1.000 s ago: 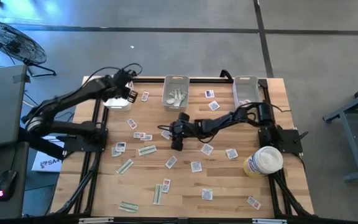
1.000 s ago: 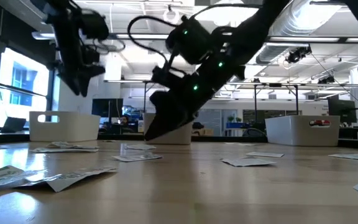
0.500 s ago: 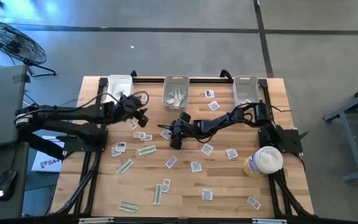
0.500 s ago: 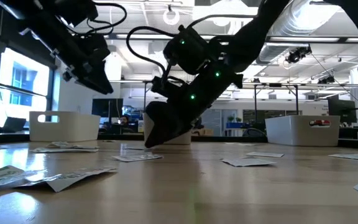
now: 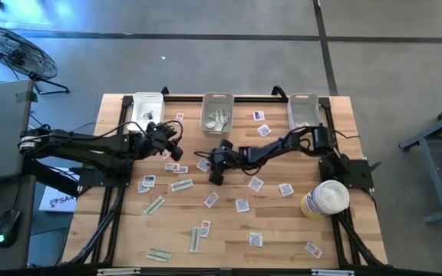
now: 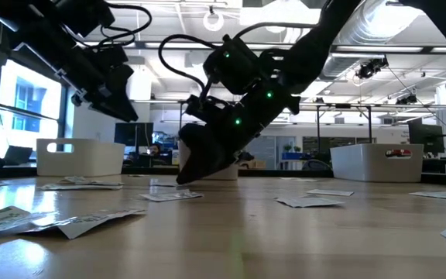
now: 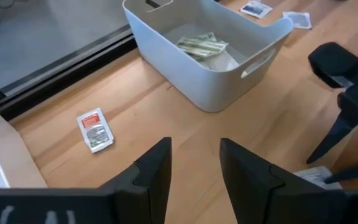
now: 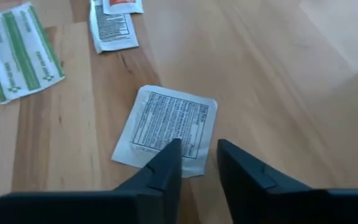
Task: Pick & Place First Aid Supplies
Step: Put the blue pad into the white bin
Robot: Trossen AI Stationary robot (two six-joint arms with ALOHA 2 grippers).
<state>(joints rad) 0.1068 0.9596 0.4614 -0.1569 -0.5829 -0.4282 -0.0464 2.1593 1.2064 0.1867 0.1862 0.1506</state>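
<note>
The first aid supplies lie scattered flat on the wooden table (image 5: 282, 230): white packets and green strips (image 5: 181, 184). My right gripper (image 8: 197, 155) (image 5: 212, 170) is low over the table's middle, tips almost on the wood (image 6: 183, 178). Its fingers are open on either side of the near edge of one white printed packet (image 8: 166, 124). My left gripper (image 7: 194, 162) (image 5: 175, 148) hovers open and empty left of it, above the table (image 6: 118, 101). It faces the middle bin (image 7: 210, 56), which holds green strips. My right gripper has its fingertips (image 8: 171, 152) at the white packet's near edge (image 8: 188, 163), slanting down from the table's right. The packet lies flat on the wood. Whether the tips touch it, I cannot tell.
Three white bins stand along the far edge: left (image 5: 147, 107), middle (image 5: 217, 113), right (image 5: 304, 111). A big white-and-yellow tub (image 5: 324, 199) stands at the near right. A red-marked packet (image 7: 96, 129) lies between my left gripper and the middle bin.
My left gripper has swung from over the far-left bin toward the table's middle and near side, sinking and tipping less steeply down. My right gripper has sunk a little toward the table over its packet.
</note>
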